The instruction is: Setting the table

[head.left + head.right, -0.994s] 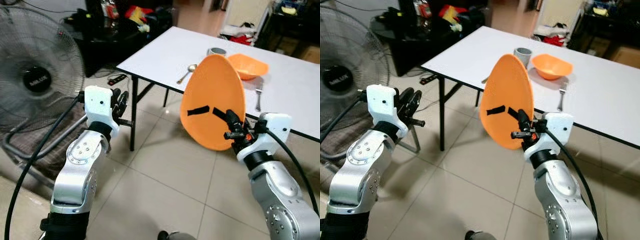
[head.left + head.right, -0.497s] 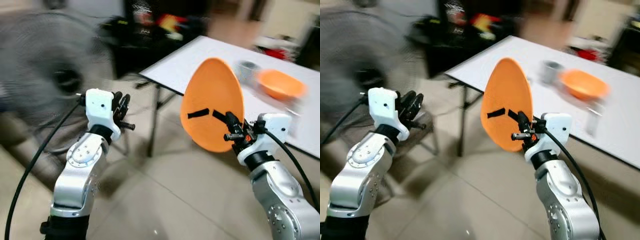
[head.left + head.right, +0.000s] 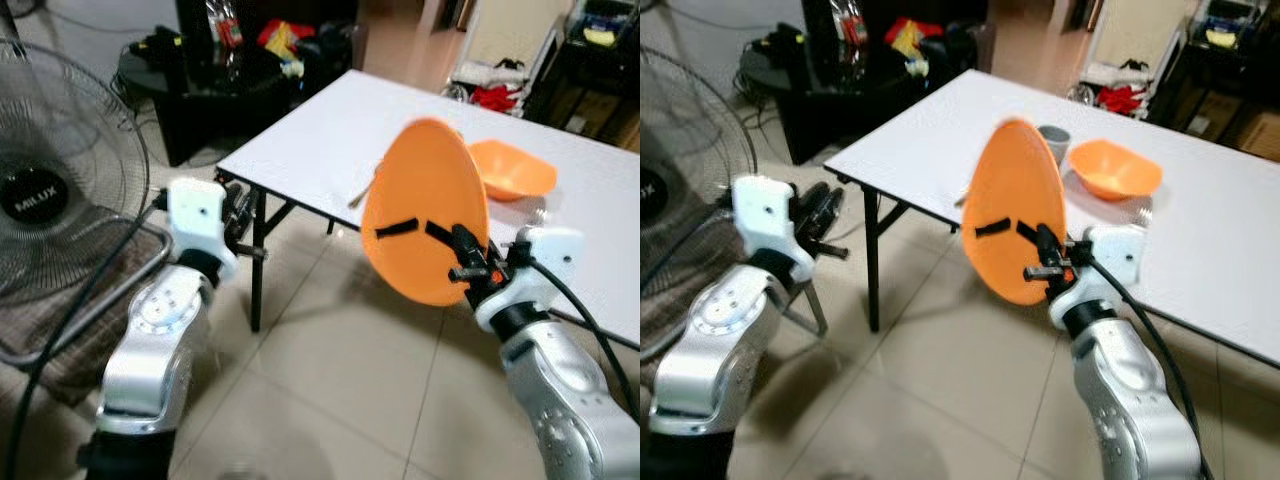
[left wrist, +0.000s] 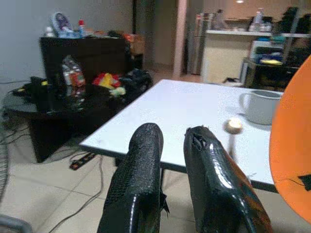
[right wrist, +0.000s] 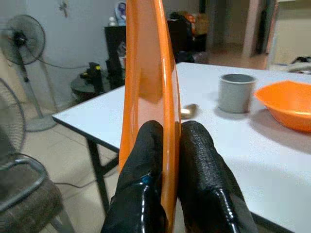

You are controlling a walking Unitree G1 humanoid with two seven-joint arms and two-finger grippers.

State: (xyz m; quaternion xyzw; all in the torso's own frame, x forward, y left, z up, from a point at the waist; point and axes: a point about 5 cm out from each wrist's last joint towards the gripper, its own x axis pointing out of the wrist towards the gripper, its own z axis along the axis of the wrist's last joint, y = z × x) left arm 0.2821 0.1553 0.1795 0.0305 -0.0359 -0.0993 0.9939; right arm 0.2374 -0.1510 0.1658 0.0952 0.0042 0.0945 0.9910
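1. One flat round orange plastic plate [image 3: 425, 210] stands on edge in the air, in front of the near edge of the table and above the tiled floor.
2. The right gripper [image 5: 167, 160] pinches the plate's lower rim, one black finger pressed against each face.
3. The left gripper [image 4: 167, 165] is raised at the robot's left, near the table's corner, holding nothing; its two black fingers sit close together with a narrow gap between them.
4. One long white rectangular table [image 3: 330, 140] on black folding legs stretches away behind the plate.
5. On the table sit one orange plastic bowl [image 3: 1113, 169], one grey mug [image 5: 235, 92] just beside the bowl, and one metal spoon [image 5: 188, 110] nearer the table's edge, partly hidden behind the plate.
6. One large standing fan [image 3: 55, 195] with a wire cage stands at the far left; a second, smaller fan [image 5: 20, 39] stands by the wall in the right wrist view.
7. A dark cabinet [image 3: 230, 60] cluttered with items stands beyond the table.
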